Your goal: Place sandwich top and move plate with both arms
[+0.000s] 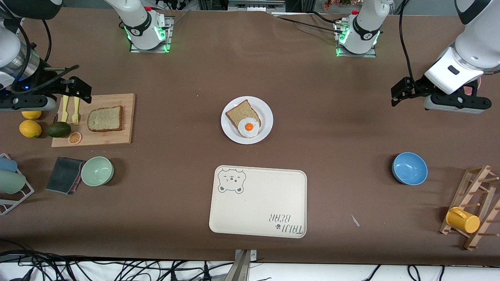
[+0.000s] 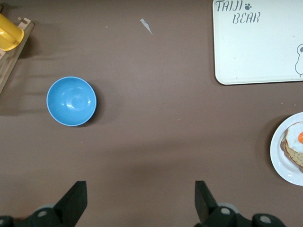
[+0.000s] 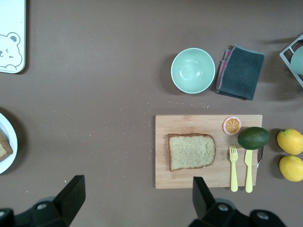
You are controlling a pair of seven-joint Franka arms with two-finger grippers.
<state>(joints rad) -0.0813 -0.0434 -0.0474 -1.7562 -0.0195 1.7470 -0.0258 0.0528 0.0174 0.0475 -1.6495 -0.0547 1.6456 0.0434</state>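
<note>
The sandwich top (image 1: 104,118), a light tan bread slice, lies on a wooden board (image 1: 127,117); it also shows in the right wrist view (image 3: 191,151). The white plate (image 1: 266,113) sits mid-table and holds a darker brown slice (image 1: 239,111) with a fried egg (image 1: 249,127) on it. My right gripper (image 1: 80,89) hangs open and empty over the board's edge nearest the robot bases (image 3: 137,196). My left gripper (image 1: 399,91) hangs open and empty over bare table at the left arm's end (image 2: 141,198), with the plate's rim (image 2: 277,156) at that view's edge.
A cream bear-print tray (image 1: 258,201) lies nearer the front camera than the plate. A blue bowl (image 1: 409,168) and a wooden rack with a yellow cup (image 1: 463,219) stand at the left arm's end. A green bowl (image 1: 97,171), grey cloth (image 1: 64,175), avocado (image 1: 58,129) and lemons (image 1: 30,128) are by the board.
</note>
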